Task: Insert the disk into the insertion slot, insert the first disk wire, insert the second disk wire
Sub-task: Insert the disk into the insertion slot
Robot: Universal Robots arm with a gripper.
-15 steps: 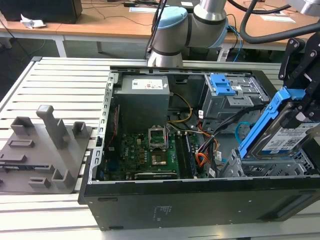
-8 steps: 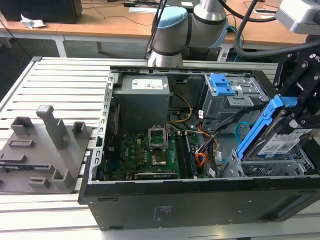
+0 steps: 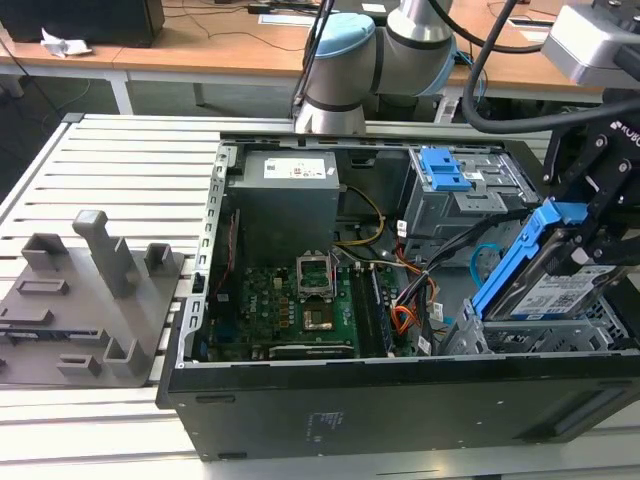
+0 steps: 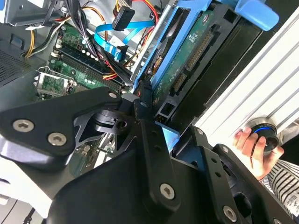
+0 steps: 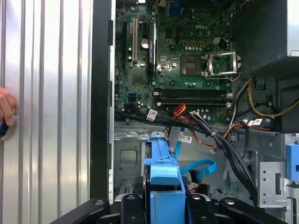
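In the exterior view my black gripper (image 3: 585,240) is clenched on the disk (image 3: 555,295), a silver rectangular hard drive with a white label in a bright blue plastic carrier. The disk stands tilted, its lower end at the open top of the insertion slot (image 3: 485,337), a grey perforated sheet-metal cage in the corner of the open black computer case (image 3: 400,400) at the exterior view's right. The second disk wire (image 3: 484,258), a thin glossy light-blue cable, loops just beside the disk, between it and the taller grey metal bay (image 3: 450,210).

In the second wrist view my fingers (image 4: 149,140) clamp the end of the carrier, and the disk (image 4: 187,56) shows its green circuit board. The second disk wire (image 4: 110,37) lies over the grey metal floor of the case. A person's hand (image 4: 250,147) rests on a round knob (image 4: 262,133) beside the ribbed metal table (image 4: 252,93).

In the first wrist view the gripper (image 5: 163,207) flanks the disk (image 5: 163,172) on both sides, with the second disk wire (image 5: 198,166) curling just beside it.
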